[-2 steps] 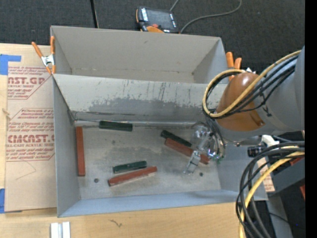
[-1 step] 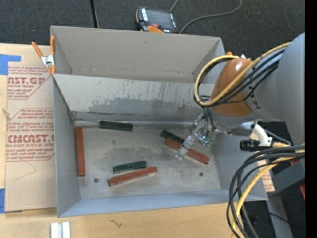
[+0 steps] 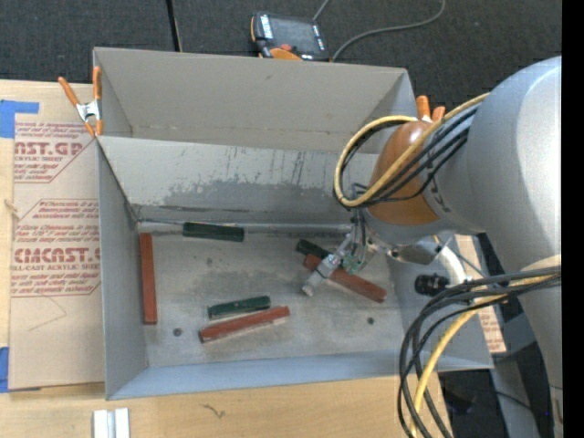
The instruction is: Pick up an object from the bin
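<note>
Red bar (image 3: 147, 278) by left wall; dark green bar (image 3: 213, 232) at back — green stick (image 3: 238, 307) beside red stick (image 3: 244, 324).

Grey bin (image 3: 255, 99), streaked along its back wall. Red-brown sticks (image 3: 147, 278) and dark green sticks (image 3: 213, 232) lie in it. The arm's cover (image 3: 401, 162) is orange, its cables (image 3: 343, 167) yellow.

A flat reddish-brown bar (image 3: 358, 286) is lying on the floor of the grey bin (image 3: 117, 245), toward its right side. It is slanting down to the right, its upper-left end just beside a short dark green bar (image 3: 310, 247).
</note>
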Motion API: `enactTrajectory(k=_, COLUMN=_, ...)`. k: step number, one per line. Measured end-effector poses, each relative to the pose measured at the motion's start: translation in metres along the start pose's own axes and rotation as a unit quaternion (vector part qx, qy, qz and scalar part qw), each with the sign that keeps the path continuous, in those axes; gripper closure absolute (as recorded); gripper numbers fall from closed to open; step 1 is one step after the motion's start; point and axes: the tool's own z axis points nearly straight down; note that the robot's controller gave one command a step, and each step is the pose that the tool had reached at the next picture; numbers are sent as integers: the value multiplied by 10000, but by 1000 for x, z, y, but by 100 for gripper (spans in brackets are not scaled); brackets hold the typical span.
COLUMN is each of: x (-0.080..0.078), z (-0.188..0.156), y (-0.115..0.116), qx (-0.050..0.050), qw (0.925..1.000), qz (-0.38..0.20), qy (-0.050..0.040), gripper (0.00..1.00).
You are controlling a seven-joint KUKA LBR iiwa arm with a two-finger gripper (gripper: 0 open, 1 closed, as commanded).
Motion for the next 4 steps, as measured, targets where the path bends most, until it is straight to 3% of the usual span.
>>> enactTrajectory(k=1, x=0, z=1, y=0, qx=-5, qw=10000, qz=-7, qy=-12, gripper=0)
enactTrajectory(k=2, x=0, z=0, y=0, qx=-8, qw=10000, qz=-6, qy=-15, gripper=100)
enactTrajectory(k=4, x=-2, z=-133, y=3, qx=-34, qw=10000, qz=-17, qy=-33, gripper=100)
